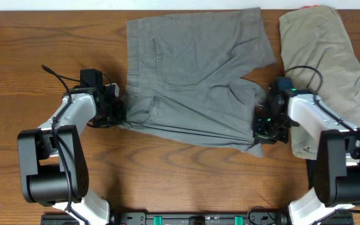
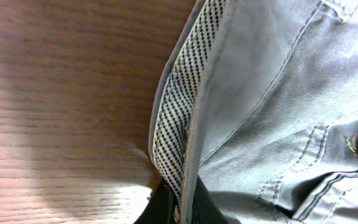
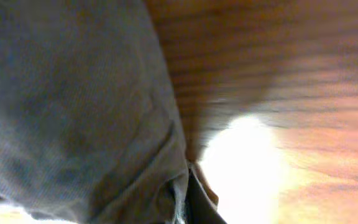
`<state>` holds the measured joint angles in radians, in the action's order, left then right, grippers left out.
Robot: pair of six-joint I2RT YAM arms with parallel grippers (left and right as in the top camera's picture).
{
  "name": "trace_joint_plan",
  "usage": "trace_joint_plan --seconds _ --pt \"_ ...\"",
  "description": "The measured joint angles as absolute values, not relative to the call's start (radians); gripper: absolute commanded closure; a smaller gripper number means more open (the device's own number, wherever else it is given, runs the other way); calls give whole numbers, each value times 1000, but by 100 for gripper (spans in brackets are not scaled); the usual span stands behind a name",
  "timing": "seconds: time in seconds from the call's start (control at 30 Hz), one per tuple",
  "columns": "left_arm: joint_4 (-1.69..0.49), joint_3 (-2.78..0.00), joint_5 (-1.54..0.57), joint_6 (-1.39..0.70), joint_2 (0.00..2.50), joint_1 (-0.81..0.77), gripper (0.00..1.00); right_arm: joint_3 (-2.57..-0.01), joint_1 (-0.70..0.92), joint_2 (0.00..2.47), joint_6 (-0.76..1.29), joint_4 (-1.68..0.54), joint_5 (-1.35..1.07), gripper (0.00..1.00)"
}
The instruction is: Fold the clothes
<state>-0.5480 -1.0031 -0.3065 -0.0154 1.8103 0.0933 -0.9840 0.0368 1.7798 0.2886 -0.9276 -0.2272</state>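
Note:
The mid-grey shorts lie spread on the wooden table, front edge doubled over. My left gripper is shut on the shorts' waistband edge at the left; the left wrist view shows the checkered inner waistband pinched between the black fingers. My right gripper is shut on the grey hem at the right; the right wrist view shows grey cloth clamped by the fingers. The khaki-beige shorts lie at the far right, partly under my right arm.
The wooden table shows bare wood on the left and along the front. The arm bases stand at the front edge, left and right.

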Motion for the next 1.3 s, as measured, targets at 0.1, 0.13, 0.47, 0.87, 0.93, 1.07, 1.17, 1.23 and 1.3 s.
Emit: trace_joint_plan --seconds 0.1,0.13,0.47,0.87,0.93,1.07,1.17,1.23,1.3 --pt "-557 -1003 -339 -26 1813 105 94 -984 -14 1780 292 -952 -253 92" --pt "-559 -1003 -348 -27 1815 111 94 -984 -28 1780 289 -961 -263 90" --pt "-579 -1005 -350 -60 1818 224 94 -1036 -84 1777 238 -1013 -160 48" --pt "-579 -1007 -334 -78 1818 249 94 -1053 -21 1764 194 -912 -200 45" --pt "-579 -1007 -334 -78 1818 249 94 -1053 12 1764 192 -894 -218 51" --pt "-579 -1007 -334 -78 1818 249 94 -1053 87 1764 189 -853 -247 65" --pt "-579 -1007 -334 -78 1818 249 94 -1053 143 1764 189 -795 -278 81" --pt "-579 -1007 -334 -78 1818 249 94 -1053 182 1764 194 -766 -290 92" --pt "-579 -1007 -334 -78 1818 249 94 -1053 214 1764 198 -746 -293 99"
